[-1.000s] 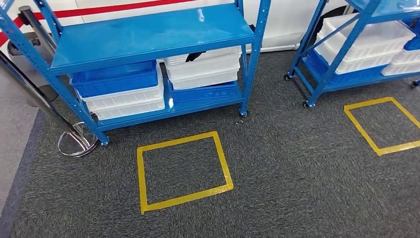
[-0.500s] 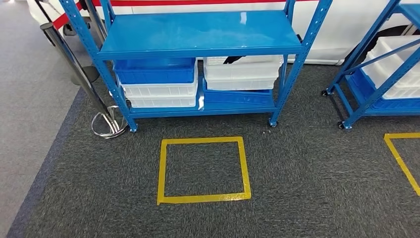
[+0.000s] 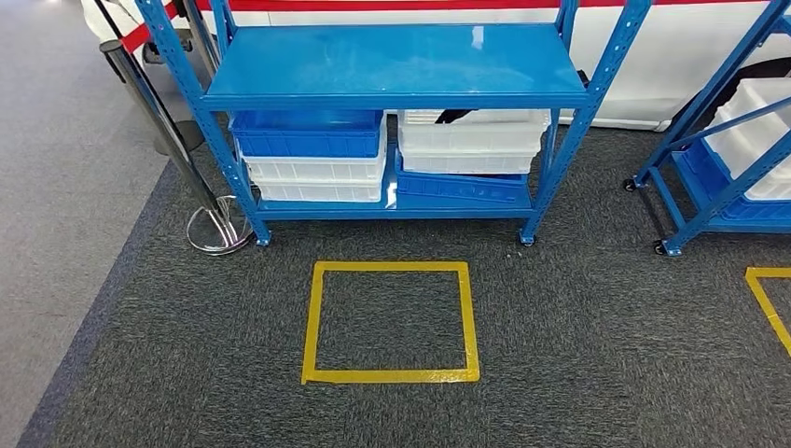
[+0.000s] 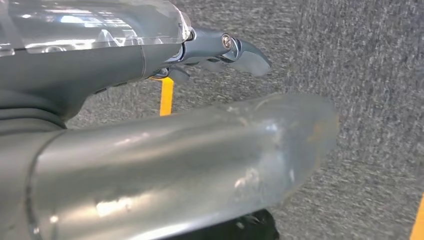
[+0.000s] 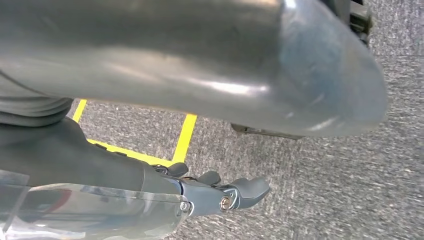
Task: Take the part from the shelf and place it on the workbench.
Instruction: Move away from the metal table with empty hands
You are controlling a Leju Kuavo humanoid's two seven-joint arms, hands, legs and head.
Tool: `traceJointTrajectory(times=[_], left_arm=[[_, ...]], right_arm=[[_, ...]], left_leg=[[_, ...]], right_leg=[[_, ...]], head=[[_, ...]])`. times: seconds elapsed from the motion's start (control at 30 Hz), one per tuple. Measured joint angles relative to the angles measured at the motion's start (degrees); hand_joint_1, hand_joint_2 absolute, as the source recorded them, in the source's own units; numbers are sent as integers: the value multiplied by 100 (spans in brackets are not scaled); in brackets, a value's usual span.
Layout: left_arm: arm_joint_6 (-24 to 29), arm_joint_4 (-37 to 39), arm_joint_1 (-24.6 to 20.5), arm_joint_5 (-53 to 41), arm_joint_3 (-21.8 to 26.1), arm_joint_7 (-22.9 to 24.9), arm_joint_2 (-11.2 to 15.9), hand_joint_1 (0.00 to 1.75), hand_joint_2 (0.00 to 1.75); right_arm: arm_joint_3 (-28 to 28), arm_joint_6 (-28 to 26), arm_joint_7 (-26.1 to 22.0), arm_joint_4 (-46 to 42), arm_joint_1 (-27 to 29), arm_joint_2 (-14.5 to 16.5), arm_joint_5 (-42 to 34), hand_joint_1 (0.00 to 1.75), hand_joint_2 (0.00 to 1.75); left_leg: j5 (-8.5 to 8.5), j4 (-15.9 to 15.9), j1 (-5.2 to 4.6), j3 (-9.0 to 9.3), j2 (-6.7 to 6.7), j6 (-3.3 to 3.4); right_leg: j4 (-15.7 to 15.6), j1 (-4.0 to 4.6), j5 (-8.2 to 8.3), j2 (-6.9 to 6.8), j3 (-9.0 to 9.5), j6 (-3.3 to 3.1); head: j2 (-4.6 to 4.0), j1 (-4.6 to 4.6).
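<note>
Blue perforated-steel shelf (image 3: 396, 61) dead ahead, glossy top deck, ribbed plastic bins (image 3: 312, 154) stacked blue and white on the lower deck; a dark part (image 3: 454, 116) pokes out of the top white bin. Left hand (image 4: 150, 150) and right hand (image 5: 175, 75) hang over coarse grey carpet (image 3: 578, 355), smooth grey fingers (image 5: 245, 190) loosely apart, holding nothing. Yellow tape square (image 3: 390, 322) sits on open floor just short of the shelf legs; chrome stanchion (image 3: 177, 149) at the shelf's left corner

You see a blue shelf (image 3: 392, 61) of glossy painted metal holding blue and white plastic bins (image 3: 317, 154). The carpet (image 3: 578, 336) under both hands looks rough and matt, with smooth yellow tape (image 3: 392, 375) on it. Your left hand (image 4: 200, 145) has a smooth, slightly scuffed grey thumb.
</note>
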Motion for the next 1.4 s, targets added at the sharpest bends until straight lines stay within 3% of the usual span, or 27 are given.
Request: traceJointTrajectory(times=[0.13,0.2,0.27,0.3,0.33,0.37,0.43,0.47,0.53,0.6,0.67,0.77,0.8,0.83,0.87,0.9,0.97,1.03,1.1,1.17,1.23,1.3,1.33,1.37,1.4], left_arm=[[0,0,13,0,0,-4,-9,0,0],[0,0,5,0,0,-5,-16,0,0],[0,0,1,0,0,-5,-15,0,0],[0,0,2,0,0,-5,-16,0,0],[0,0,4,1,0,-5,-16,0,0],[0,0,4,1,0,-5,-17,0,0],[-3,0,3,1,0,-5,-26,0,0],[-4,0,1,1,0,-5,-32,0,0],[-5,0,-3,0,0,-5,-41,0,0],[-5,0,-8,0,0,-5,-39,0,0],[-5,0,-13,0,0,-6,-35,0,0],[-16,0,-9,-1,0,-4,-37,0,0],[-21,0,-2,-2,0,-1,-41,0,0],[-23,0,5,-2,0,4,-44,0,0],[-24,0,9,-2,0,8,-46,0,0],[-24,0,11,-2,0,11,-46,0,0],[-25,0,12,-3,-1,15,-46,0,0],[-30,0,6,-7,-2,21,-46,0,0],[-36,0,8,-9,-3,27,-50,0,0],[-39,0,23,-9,-5,30,-53,0,0],[-39,0,22,-9,-7,32,-53,0,0],[-33,0,17,-12,-7,42,-52,0,0],[-27,0,20,-15,-7,51,-52,0,0],[-22,0,25,-18,-7,59,-54,0,0],[-18,0,29,-21,-7,65,-56,0,0]], right_arm=[[-6,0,0,0,-21,-1,0,0,0],[-7,0,0,0,-18,-2,0,0,0],[-8,1,0,1,-15,-2,0,0,0],[-9,1,0,2,-13,-2,0,0,0],[-9,1,0,2,-9,-2,0,0,0],[-9,1,0,2,-3,-3,0,0,0],[-11,-7,1,2,9,-9,-1,0,0],[-12,-13,1,2,9,-14,-2,0,0],[-15,-26,2,2,3,-20,-2,0,0],[-16,-32,2,2,-3,-16,-2,0,0],[-18,-31,3,1,5,-11,-5,0,0],[-28,-12,41,0,9,-11,-37,0,0],[-40,-5,64,0,8,-11,-51,0,0],[-54,0,84,0,8,-10,-66,0,0],[-68,5,102,0,9,-10,-78,0,0],[-84,12,121,0,10,-9,-92,0,0],[-108,28,156,0,10,-7,-122,0,87],[-130,37,183,0,-6,-5,-147,0,87],[-151,57,190,0,-24,-5,-180,0,0],[-188,120,187,0,-30,-6,-266,0,87],[-247,161,207,1,-41,-5,-357,0,175],[-296,132,271,2,-46,-3,-391,0,175],[-311,105,308,2,-42,-2,-392,0,175],[-324,81,335,2,-34,-1,-387,0,131],[-337,63,351,2,-27,0,-380,0,87]], left_leg=[[15,-90,4,38,-30,155],[29,-127,18,63,-38,224],[14,-128,6,67,-50,257],[2,-127,-2,78,-63,264],[-12,-125,-7,97,-80,265],[-31,-124,-11,127,-100,260],[-80,-119,-23,190,-137,231],[-110,-111,-35,206,-152,205],[-156,-106,-48,213,-165,143],[-190,-109,-44,238,-160,81],[-320,95,-39,179,-132,14],[-748,1114,9,-355,-103,-76],[-809,1405,23,-534,-101,-97],[-755,1509,34,-628,-98,-109],[-587,1394,41,-616,-95,-114],[-335,1063,45,-495,-86,-108],[7,335,29,-187,-52,-57],[15,24,4,-60,-31,30],[-27,-28,7,-23,-37,121],[-58,-77,24,86,-24,205],[-106,-106,21,182,-7,261],[-180,-108,1,250,-6,275],[-225,-108,-10,302,-7,274],[-277,-108,-19,371,-11,271],[-334,-110,-28,454,-11,266]], right_leg=[[80,-9,-86,25,-9,127],[605,-26,-383,101,-263,173],[1378,-28,-691,135,-695,199],[1606,-29,-709,137,-844,204],[1628,-28,-608,138,-895,200],[1427,-27,-407,140,-832,187],[663,-7,45,160,-503,128],[335,6,164,170,-355,95],[59,37,181,182,-232,40],[5,17,165,171,-198,-7],[-52,-21,157,153,-138,-66],[-71,-23,100,127,-70,-129],[-68,-21,72,126,-42,-130],[-66,-22,37,126,-4,-124],[-65,-25,-3,127,49,-111],[-64,-28,-46,126,109,-93],[-58,-21,-133,121,207,-35],[-53,-2,-175,114,246,40],[-30,2,-177,113,267,107],[186,-10,-257,129,201,162],[801,-22,-510,142,-161,199],[1495,-24,-731,144,-675,207],[1639,-23,-712,144,-840,199],[1579,-20,-584,144,-905,179],[1317,-9,-354,142,-869,146]], head=[[0,12],[0,34],[1,45],[1,44],[1,45],[0,46],[0,47],[1,45],[1,41],[2,40],[1,15],[0,-25],[0,-26],[0,-26],[0,-27],[0,-27],[0,-32],[1,-30],[2,-22],[2,1],[2,32],[2,39],[2,39],[2,40],[2,42]])
